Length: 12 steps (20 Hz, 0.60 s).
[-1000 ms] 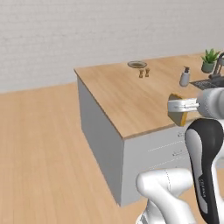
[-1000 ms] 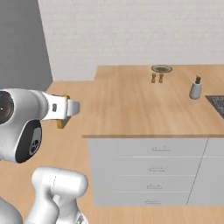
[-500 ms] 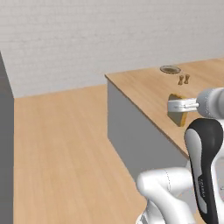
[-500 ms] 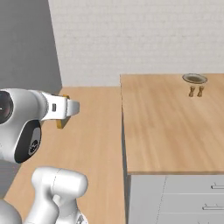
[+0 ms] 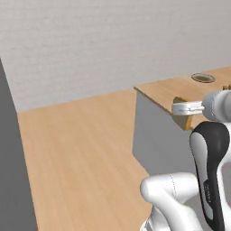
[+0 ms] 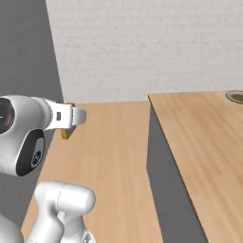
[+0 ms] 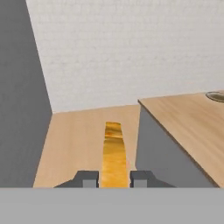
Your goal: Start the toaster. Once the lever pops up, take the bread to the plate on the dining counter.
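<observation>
My gripper (image 7: 114, 179) is shut on the bread (image 7: 113, 153), a tan slice with a brown crust seen edge-on between the two fingertips (image 7: 89, 178). The bread (image 5: 184, 121) hangs under the white hand (image 5: 182, 107) in front of the dining counter (image 5: 167, 90), off its edge. From the right side the gripper (image 6: 71, 124) and bread (image 6: 65, 134) are left of the dining counter (image 6: 204, 137), above the floor. The plate (image 5: 203, 78) lies far back on the wood top, also at the edge of two other views as the plate (image 6: 237, 96) and the plate (image 7: 216, 96). The toaster is out of view.
A tall dark grey panel (image 5: 13, 171) stands at the left, and a white brick wall (image 6: 142, 47) closes the back. Open wooden floor (image 5: 81, 144) stretches between the panel and the counter's grey side (image 7: 157, 153).
The whole picture has shifted: the base has moved, so the counter now sits further right and the grey panel has come in at the left. The bread stays in the gripper.
</observation>
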Available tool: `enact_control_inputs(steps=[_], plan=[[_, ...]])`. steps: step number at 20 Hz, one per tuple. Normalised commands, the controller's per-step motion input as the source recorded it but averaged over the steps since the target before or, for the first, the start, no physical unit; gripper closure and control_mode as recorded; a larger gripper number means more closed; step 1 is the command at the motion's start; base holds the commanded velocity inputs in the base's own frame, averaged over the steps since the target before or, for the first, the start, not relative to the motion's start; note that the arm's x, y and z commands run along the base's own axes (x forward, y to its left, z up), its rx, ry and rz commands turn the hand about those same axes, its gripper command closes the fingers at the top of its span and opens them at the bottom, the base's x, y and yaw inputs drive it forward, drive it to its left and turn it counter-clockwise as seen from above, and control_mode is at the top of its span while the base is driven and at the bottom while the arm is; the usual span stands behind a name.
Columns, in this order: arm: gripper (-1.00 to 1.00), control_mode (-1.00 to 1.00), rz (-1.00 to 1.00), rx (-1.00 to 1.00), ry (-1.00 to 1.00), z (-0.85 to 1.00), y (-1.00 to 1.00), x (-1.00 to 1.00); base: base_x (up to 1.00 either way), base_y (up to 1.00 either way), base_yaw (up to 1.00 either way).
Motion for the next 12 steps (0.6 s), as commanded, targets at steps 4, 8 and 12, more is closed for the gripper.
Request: enact_control_inputs(steps=[4,8,12], plan=[[1.00,1.00,0.00,0.00,0.00,0.00,0.00,0.00,1.00,1.00,-0.33],[1.00,1.00,0.00,0.00,0.00,0.00,0.00,0.00,1.00,1.00,-0.42],[1.00,1.00,0.00,0.00,0.00,0.00,0.00,0.00,1.00,1.00,-0.45]])
